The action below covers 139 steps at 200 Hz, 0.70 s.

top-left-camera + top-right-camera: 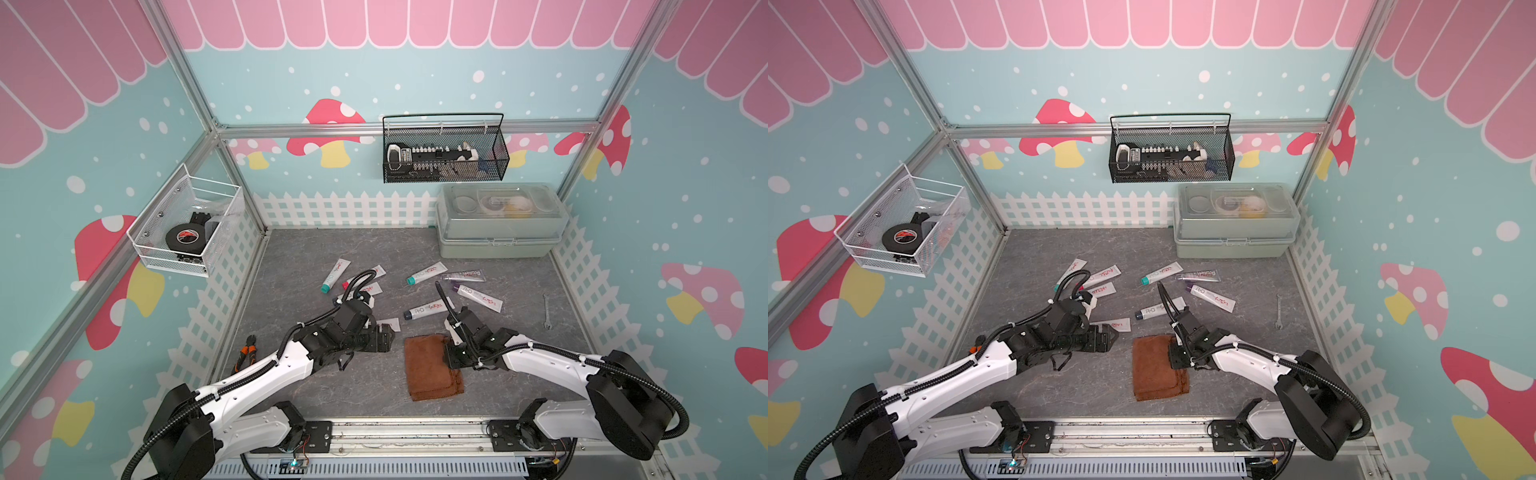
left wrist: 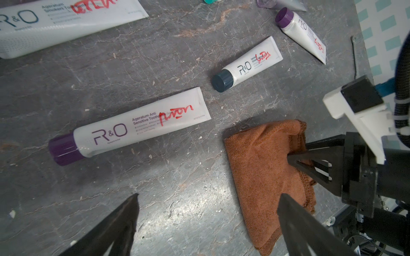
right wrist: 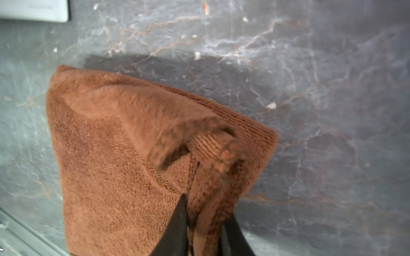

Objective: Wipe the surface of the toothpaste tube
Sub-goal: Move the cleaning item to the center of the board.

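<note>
The left wrist view shows the whole purple-capped toothpaste tube lying on the table near the cloth; both top views hide most of it. The left gripper is spread wide; the right gripper pinches the cloth, seemingly at 1 bunched edge.

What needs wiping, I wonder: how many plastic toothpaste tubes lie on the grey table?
8: three tubes beyond the left arm, one purple-capped tube by the left gripper, four tubes farther right, beyond the brown cloth. The arm may hide more.
</note>
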{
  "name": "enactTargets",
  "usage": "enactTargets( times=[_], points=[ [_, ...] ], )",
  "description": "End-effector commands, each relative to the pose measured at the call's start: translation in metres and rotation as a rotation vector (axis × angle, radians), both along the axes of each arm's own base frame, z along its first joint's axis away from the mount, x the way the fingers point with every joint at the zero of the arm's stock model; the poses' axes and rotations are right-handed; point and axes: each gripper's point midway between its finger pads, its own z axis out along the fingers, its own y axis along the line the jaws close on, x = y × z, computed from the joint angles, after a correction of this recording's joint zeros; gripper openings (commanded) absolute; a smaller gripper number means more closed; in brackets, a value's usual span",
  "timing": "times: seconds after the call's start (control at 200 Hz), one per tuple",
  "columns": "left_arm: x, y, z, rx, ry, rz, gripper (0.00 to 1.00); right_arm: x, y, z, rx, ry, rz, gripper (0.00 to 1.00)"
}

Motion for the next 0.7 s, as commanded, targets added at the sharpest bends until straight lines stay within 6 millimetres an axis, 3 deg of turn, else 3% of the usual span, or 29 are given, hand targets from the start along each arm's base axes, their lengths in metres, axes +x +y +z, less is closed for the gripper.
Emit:
enactTargets(
  times=[0.0,0.15,0.355,0.455,0.535,0.625,0.69],
  points=[
    [0.007,0.0,0.002,0.007,-0.018,0.028,0.96,0.003,-0.039,-0.003,-0.195,-0.041,-0.044,0.1],
    [0.015,-0.003,0.007,0.013,-0.031,0.03,0.96,0.021,-0.081,0.023,-0.43,-0.132,-0.09,0.11],
    [0.022,-0.003,0.015,0.006,-0.05,0.029,0.96,0.03,-0.1,0.017,-0.508,-0.096,-0.157,0.13],
    [0.022,0.002,0.015,-0.001,-0.046,0.036,0.96,0.034,-0.111,0.021,-0.541,-0.1,-0.21,0.2],
    [0.022,0.008,0.013,-0.005,-0.041,0.045,0.96,0.038,-0.114,0.028,-0.526,-0.123,-0.237,0.33],
    [0.021,0.014,0.011,-0.011,-0.039,0.051,0.96,0.04,-0.115,0.042,-0.497,-0.151,-0.251,0.63],
    [0.021,0.017,0.012,-0.016,-0.042,0.055,0.96,0.041,-0.115,0.059,-0.476,-0.181,-0.256,0.71]
  ],
)
